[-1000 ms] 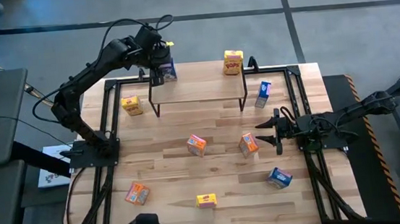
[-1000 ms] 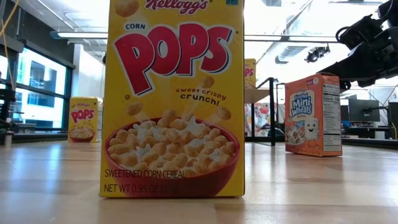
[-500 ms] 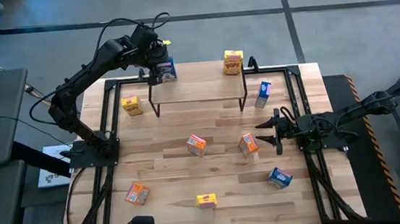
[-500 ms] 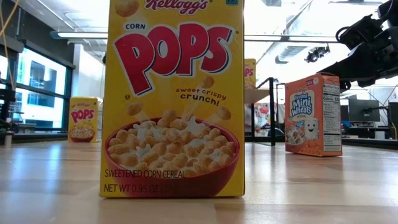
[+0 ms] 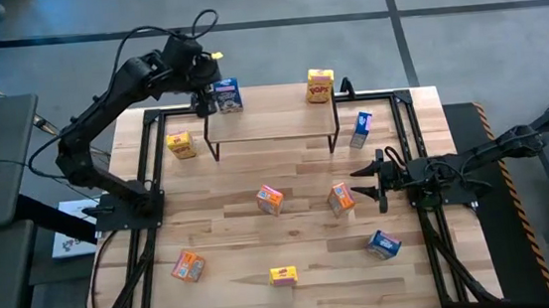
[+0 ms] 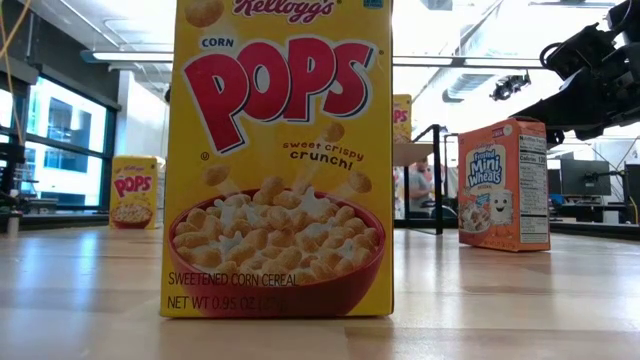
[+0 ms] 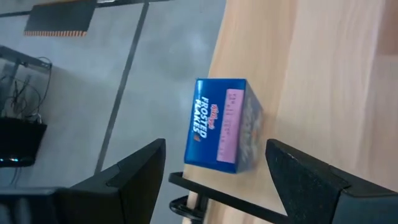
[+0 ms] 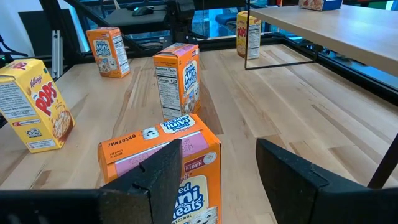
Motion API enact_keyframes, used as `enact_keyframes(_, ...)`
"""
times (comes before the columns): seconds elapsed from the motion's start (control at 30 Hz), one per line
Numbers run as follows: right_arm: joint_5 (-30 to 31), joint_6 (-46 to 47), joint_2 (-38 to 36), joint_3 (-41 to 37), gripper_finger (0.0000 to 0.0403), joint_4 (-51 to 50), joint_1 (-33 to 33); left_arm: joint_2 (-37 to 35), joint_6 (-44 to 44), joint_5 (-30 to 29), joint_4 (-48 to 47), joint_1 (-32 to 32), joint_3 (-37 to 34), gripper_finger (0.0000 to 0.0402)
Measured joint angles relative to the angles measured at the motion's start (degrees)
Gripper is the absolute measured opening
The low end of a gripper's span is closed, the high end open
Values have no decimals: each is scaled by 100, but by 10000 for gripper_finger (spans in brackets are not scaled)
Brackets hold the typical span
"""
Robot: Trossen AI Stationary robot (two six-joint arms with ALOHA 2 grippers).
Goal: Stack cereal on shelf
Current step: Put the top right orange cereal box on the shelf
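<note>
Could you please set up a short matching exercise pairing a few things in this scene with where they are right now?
Things:
1. blue Frosted Flakes box
2. yellow Corn Pops box
3. left gripper
4. right gripper

Places:
A. beside an orange box at mid-table
B. right end of the shelf
C. left end of the shelf
D. just off the shelf's left end, open

Pairs: 1-C, 2-B, 3-D, 4-A

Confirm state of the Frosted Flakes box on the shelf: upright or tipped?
Upright. The Frosted Flakes box stands on end at the shelf's back-left corner, its top flap facing the left wrist camera; open left gripper clear of it.
</note>
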Motion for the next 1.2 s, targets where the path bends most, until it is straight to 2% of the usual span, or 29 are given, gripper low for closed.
enact_keyframes(0.27, 0, 0, -1, 0, 197, 1, -1, -332, -757, 55, -615, -328, 0, 269)
enact_keyframes(0.5, 0, -2, 1, 0, 197, 1, 1, -697, -1528, 1055, -1066, -643, 0, 269)
enact_keyframes(0.63, 1, -1, 0, 1, 197, 1, 0, -952, -1542, 1812, -1034, -810, 0, 269)
enact_keyframes(0.73, 0, 0, -1, 0, 197, -1, -1, -1138, -1581, 2152, -999, -893, -7, 269)
enact_keyframes(0.93, 2, -2, 1, 0, 197, 1, -1, -1742, -1836, 2200, -675, -1048, -537, 269)
enact_keyframes(1.2, 1, 0, -1, 1, 197, 1, 0, -2343, -2454, 2155, 579, -1230, -1517, 269)
